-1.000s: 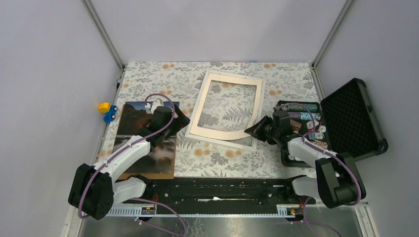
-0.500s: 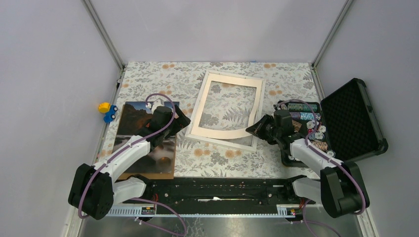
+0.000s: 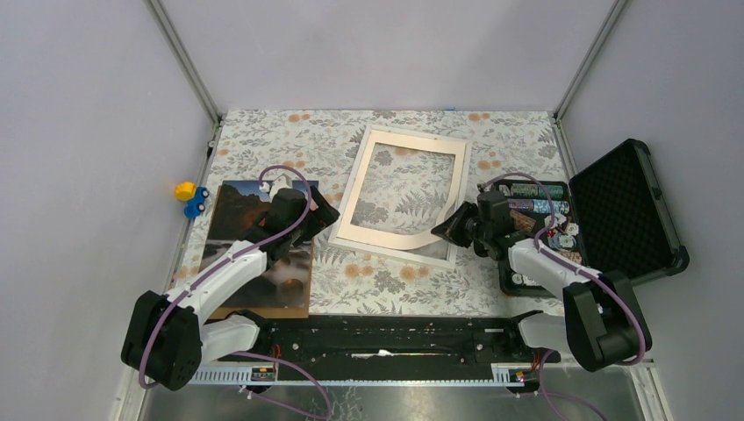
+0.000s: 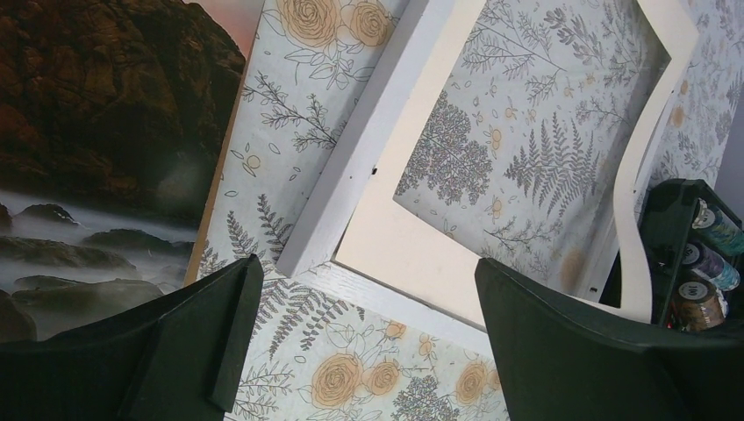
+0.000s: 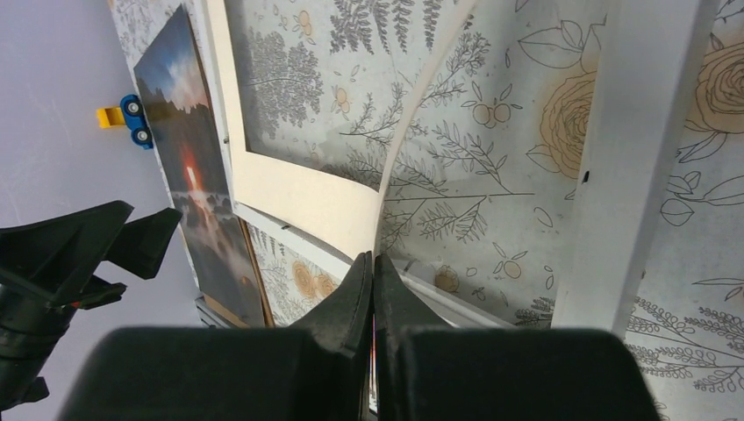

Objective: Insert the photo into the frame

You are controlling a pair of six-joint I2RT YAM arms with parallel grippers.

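The photo (image 3: 237,210) lies on a brown backing board (image 3: 263,309) at the near left. The white frame (image 3: 439,257) lies in the middle with a cream mat (image 3: 386,232) on it. My right gripper (image 3: 447,230) is shut on the mat's near right corner and holds it lifted and curled off the frame, as the right wrist view (image 5: 373,263) shows. My left gripper (image 3: 323,215) is open and empty, well above the table by the frame's near left corner (image 4: 351,175), beside the photo's right edge (image 4: 88,132).
An open black case (image 3: 627,206) with spools stands at the right, close behind my right arm. A yellow and blue toy (image 3: 189,197) sits at the left table edge. Grey walls close in the table on three sides.
My right gripper has moved slightly left with the mat's corner, and the mat's right side curls up more. The left arm has not moved.
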